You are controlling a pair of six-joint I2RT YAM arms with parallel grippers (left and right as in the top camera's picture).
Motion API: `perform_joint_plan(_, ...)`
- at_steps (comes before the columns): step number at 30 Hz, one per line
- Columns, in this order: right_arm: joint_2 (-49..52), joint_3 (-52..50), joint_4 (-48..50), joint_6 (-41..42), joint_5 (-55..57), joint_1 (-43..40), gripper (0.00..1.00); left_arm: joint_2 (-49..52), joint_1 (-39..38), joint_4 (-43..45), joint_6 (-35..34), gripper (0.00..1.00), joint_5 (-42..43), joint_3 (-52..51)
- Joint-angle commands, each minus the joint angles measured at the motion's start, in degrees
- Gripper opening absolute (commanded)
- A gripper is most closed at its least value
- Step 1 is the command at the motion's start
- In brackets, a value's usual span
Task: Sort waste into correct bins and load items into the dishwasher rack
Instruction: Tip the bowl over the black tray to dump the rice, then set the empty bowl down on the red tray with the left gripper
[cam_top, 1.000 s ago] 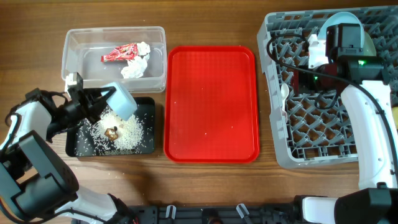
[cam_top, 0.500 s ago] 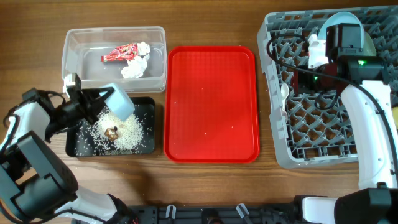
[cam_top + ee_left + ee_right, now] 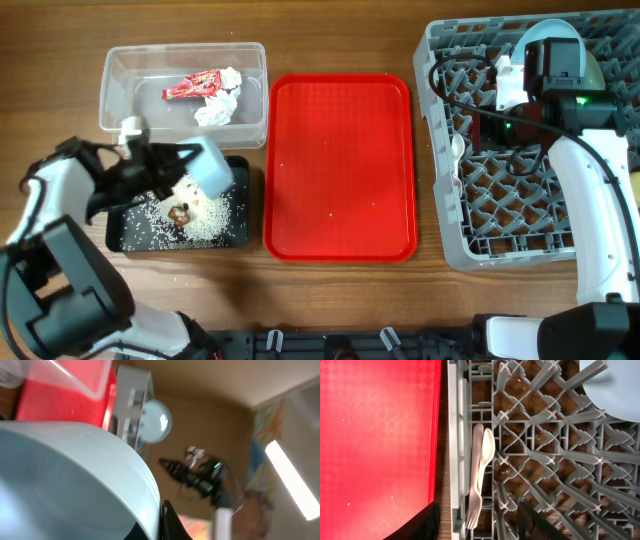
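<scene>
The light blue bowl [image 3: 213, 165] is gripped at its rim by the left hand [image 3: 165, 172], which is clamped tight on it, and it is held over the black tray [image 3: 128, 236]. It is tipped steeply, its mouth turned down toward the tray and its base raised toward the red tray [image 3: 340, 165], so it seems the scraps are meant to fall where the rice [image 3: 205, 224] is already piled. The wrapper [image 3: 192, 87] and tissue [image 3: 218, 108] are seen in the clear tub [image 3: 112, 100]. Over the rack [image 3: 450, 200], the right hand [image 3: 480, 522] is held partly open with nothing in it. The spoon [image 3: 489, 450] and fork [image 3: 474, 490] are laid lengthwise along the rack wall beside the red tray.
</scene>
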Motion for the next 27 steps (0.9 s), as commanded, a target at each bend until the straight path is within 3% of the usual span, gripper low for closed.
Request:
perform_joint_plan(1, -0.2, 1.1, 0.2, 0.4, 0.6, 0.2, 0.5, -5.6, -7.7, 0.7, -1.3, 0.04, -8.6, 3.6)
perform_joint_plan(8, -0.2, 1.1, 0.1, 0.5, 0.6, 0.2, 0.5, -6.8, -28.4, 16.2, -17.7, 0.04, -32.9, 8.5)
perform_joint_plan(11, -0.2, 1.1, 0.2, 0.5, 0.6, 0.2, 0.5, -6.4, -37.9, 25.9, -26.2, 0.04, -48.3, 8.5)
perform_joint_plan(17, -0.2, 1.1, 0.2, 1.7, 0.6, 0.2, 0.5, -4.5, -53.4, 38.4, -28.4, 0.04, -71.4, 8.4)
perform_joint_plan(20, -0.2, 1.1, 0.2, 1.7, 0.6, 0.2, 0.5, -2.0, -58.8, 44.0, -28.4, 0.04, -75.8, 8.4)
perform_joint_plan(27, -0.2, 1.1, 0.1, 2.2, 0.5, 0.2, 0.5, 5.5, -64.3, 50.0, -28.4, 0.04, -76.1, 8.4)
